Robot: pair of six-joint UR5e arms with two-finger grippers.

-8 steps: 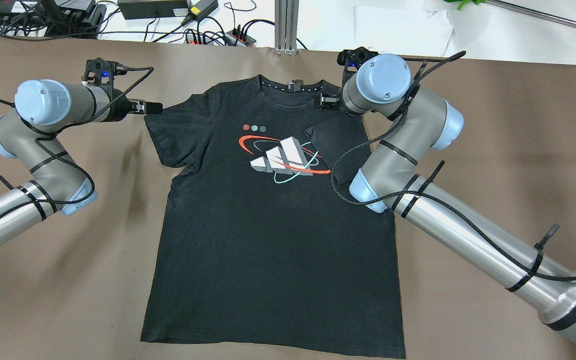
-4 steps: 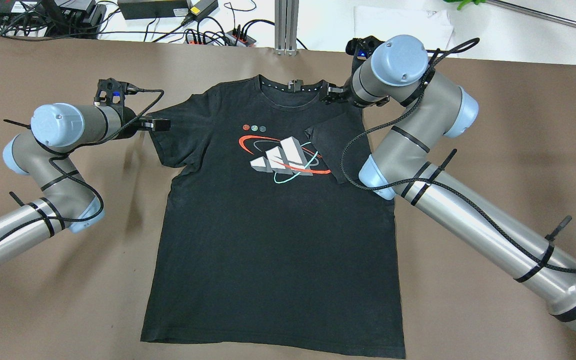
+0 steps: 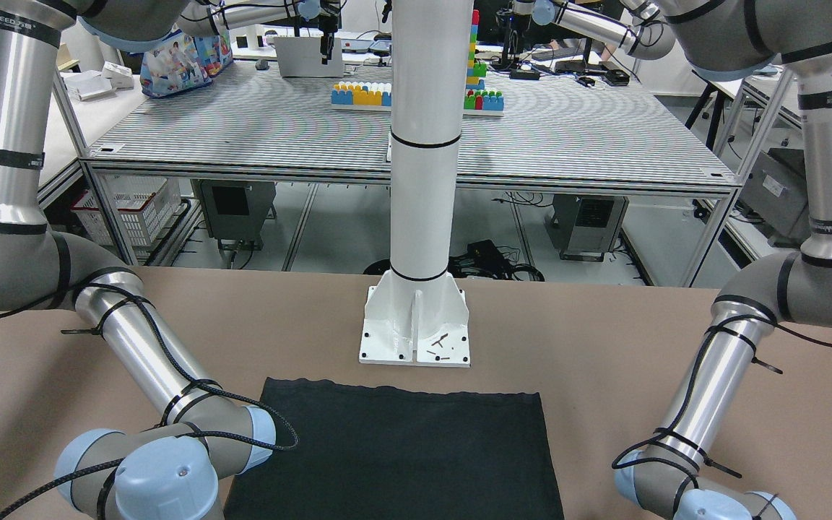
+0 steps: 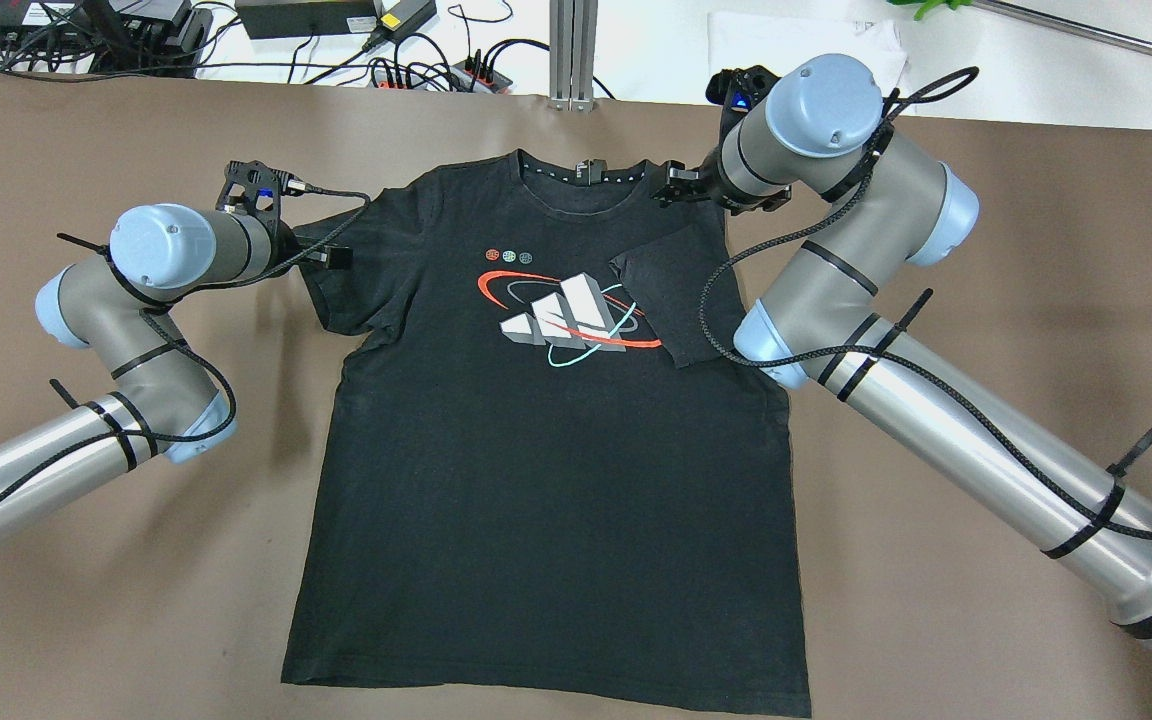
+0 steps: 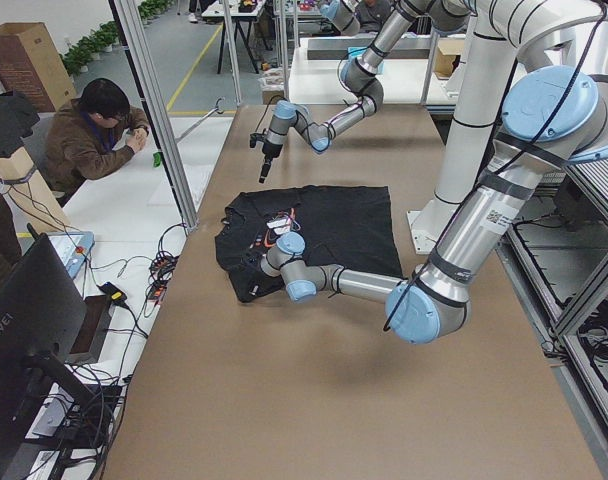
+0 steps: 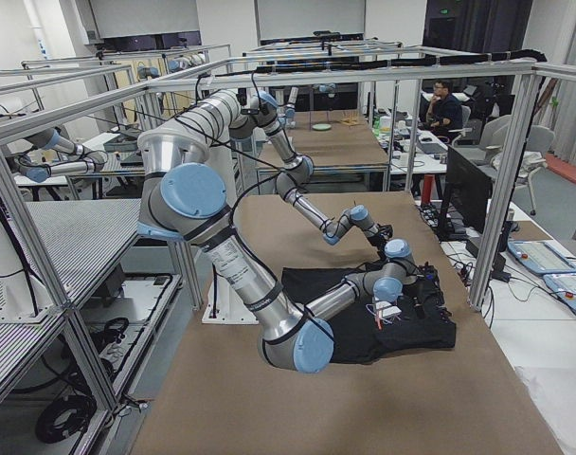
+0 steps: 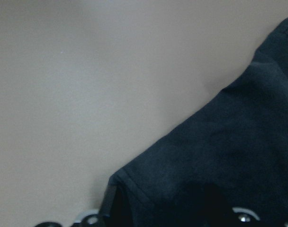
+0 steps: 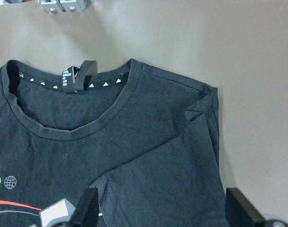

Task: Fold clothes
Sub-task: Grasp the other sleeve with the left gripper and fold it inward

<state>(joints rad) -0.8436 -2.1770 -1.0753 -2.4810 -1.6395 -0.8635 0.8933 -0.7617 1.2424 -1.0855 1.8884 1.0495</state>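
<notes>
Shirt [image 4: 536,480] lies flat, print [image 4: 566,320] up, mid-desk [image 4: 986,250].

Right sleeve [image 4: 671,300] (robot's right) is already folded in over the chest, its edge touching the print. Left sleeve [image 4: 356,270] is spread out flat, so it looks like the step in hand.

Left tool [image 4: 334,257] is low over the left sleeve near its outer end. The wrist view shows dark cloth up against the finger bases, but I cannot tell whether the jaws are closed on it. Right tool [image 4: 671,185] hangs above the right shoulder beside the collar [image 4: 581,185]. Its fingers [image 8: 85,210] are spread wide with nothing between them.

To do it well, I'd pinch the sleeve at its cuff edge, top layer only. Lift just clear of the desk, carry it straight across toward the print, and lay it to mirror the right sleeve. The shoulder seam should be the hinge. Dragging could rumple the body.

The long axis runs collar to hem [image 4: 546,690]. The collar points away from the robot, the hem lies nearest it, and the shirt sits roughly square to the desk.
</notes>
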